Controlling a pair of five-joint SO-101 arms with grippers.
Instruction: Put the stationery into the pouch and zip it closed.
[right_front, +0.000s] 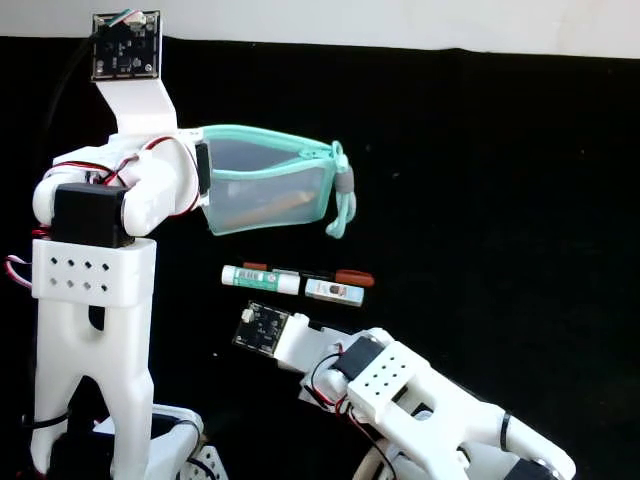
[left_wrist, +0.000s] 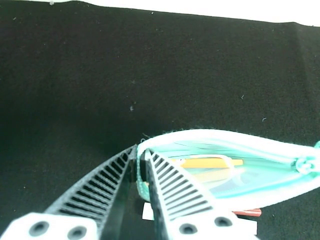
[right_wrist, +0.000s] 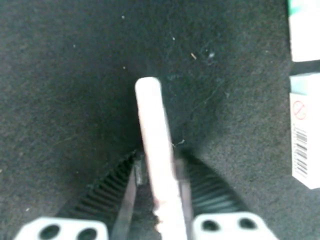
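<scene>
The pouch (right_front: 265, 195) is made of smooth, translucent plastic edged in teal cloth. The table (right_front: 500, 200) is covered by matt black cloth. The pale stick (right_wrist: 152, 130) is finished smooth.

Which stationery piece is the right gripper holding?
The plain pale stick, clamped in the right gripper. The green-and-white tube, labelled white piece and red pen lie loose on the black table.

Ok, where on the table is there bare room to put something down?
Bare black cloth lies right of the pouch and the stationery row, and in a strip behind the pouch. Crowded: the gap between pouch and right arm, where the stationery lies.
</scene>
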